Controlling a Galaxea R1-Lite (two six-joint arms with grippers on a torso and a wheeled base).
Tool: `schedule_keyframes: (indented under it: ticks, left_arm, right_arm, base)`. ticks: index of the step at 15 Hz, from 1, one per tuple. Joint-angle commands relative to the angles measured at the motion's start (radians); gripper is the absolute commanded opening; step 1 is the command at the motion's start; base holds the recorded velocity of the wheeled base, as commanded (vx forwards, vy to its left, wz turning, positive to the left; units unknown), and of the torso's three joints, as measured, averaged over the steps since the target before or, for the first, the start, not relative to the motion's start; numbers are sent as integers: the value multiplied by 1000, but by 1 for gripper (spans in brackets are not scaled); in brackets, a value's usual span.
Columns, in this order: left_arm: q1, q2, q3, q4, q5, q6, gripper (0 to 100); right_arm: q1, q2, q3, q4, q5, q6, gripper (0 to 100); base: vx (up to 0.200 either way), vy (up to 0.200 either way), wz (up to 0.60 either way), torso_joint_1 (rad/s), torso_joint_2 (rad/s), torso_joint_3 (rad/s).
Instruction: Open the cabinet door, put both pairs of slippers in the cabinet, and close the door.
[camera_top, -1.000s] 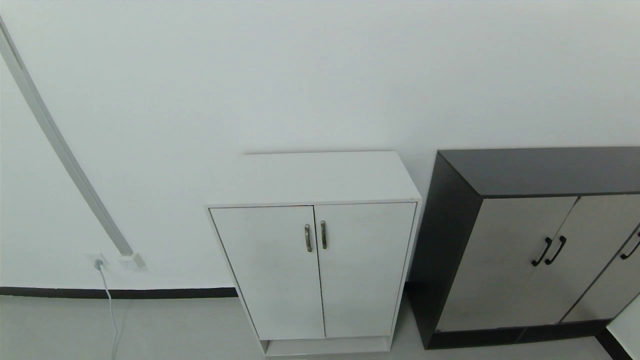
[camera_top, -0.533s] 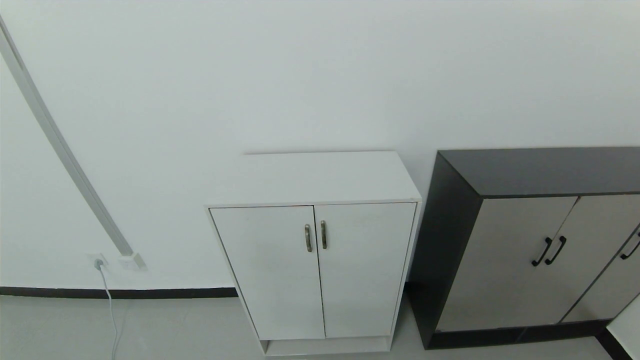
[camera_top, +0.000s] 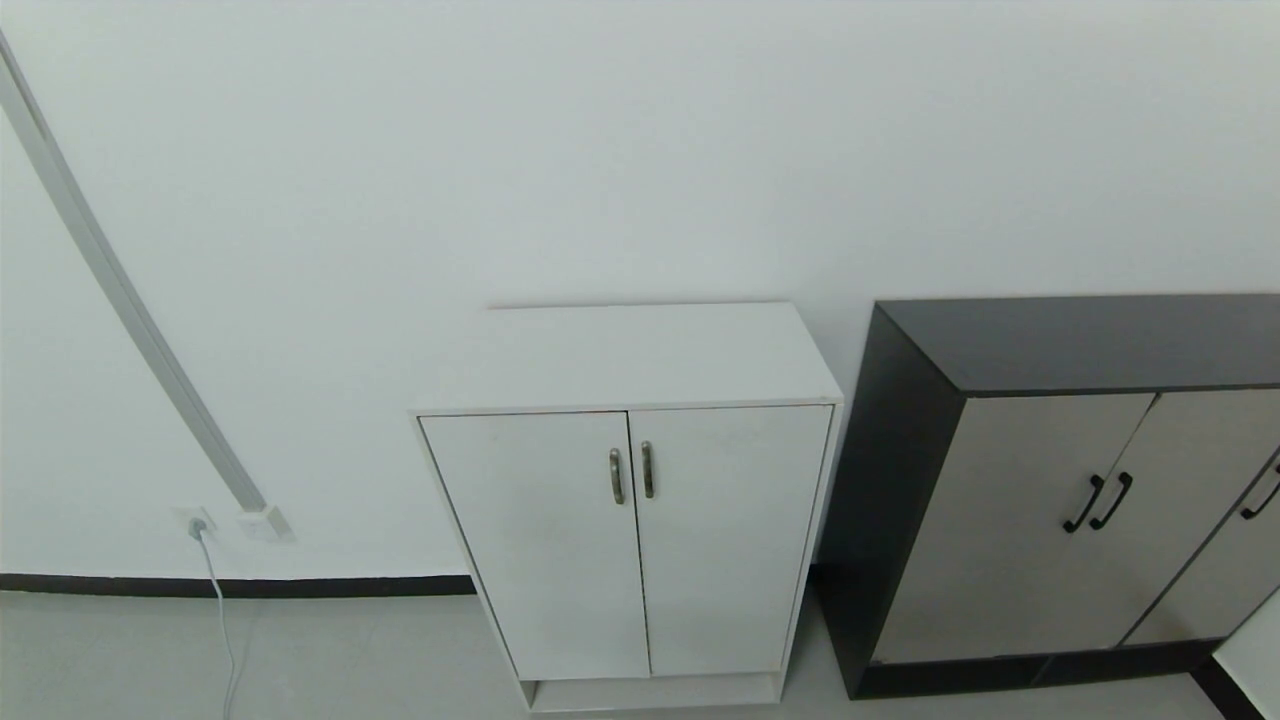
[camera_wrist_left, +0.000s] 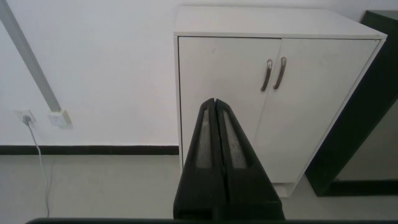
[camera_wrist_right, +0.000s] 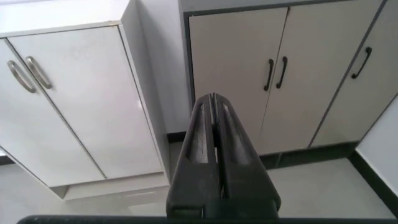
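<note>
A white two-door cabinet (camera_top: 630, 500) stands against the wall with both doors closed; two metal handles (camera_top: 631, 473) sit side by side at the centre seam. My left gripper (camera_wrist_left: 215, 102) is shut with nothing in it, held some way in front of the cabinet's left door (camera_wrist_left: 224, 93). My right gripper (camera_wrist_right: 213, 98) is shut and empty too, hanging in front of the gap between the white cabinet (camera_wrist_right: 74, 99) and the dark one.
A black cabinet with grey doors and black handles (camera_top: 1060, 480) stands right beside the white one. On the left wall are a slanted cable duct (camera_top: 110, 280), a socket (camera_top: 198, 522) and a hanging cord (camera_top: 225, 630). Grey floor lies in front.
</note>
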Motion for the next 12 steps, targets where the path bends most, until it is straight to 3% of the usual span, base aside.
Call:
schedule_keyframes:
  ticks: [1, 4, 7, 12]
  left_arm:
    - [0, 1, 0, 0, -1, -1, 0]
    - [0, 1, 0, 0, -1, -2, 0]
    - [0, 1, 0, 0, -1, 1, 0]
    - [0, 1, 0, 0, -1, 1, 0]
  right_arm:
    - [0, -11, 2, 3, 36, -24, 0]
    - [0, -11, 0, 0, 67, 28, 0]
    - [0, -13, 2, -8, -37, 72, 0]
    - [0, -11, 2, -9, -37, 72, 0]
  base:
    - [0, 0, 0, 0, 0, 0]
    - [0, 0, 0, 0, 0, 0]
    - [0, 0, 0, 0, 0, 0]
    - [0, 0, 0, 0, 0, 0]
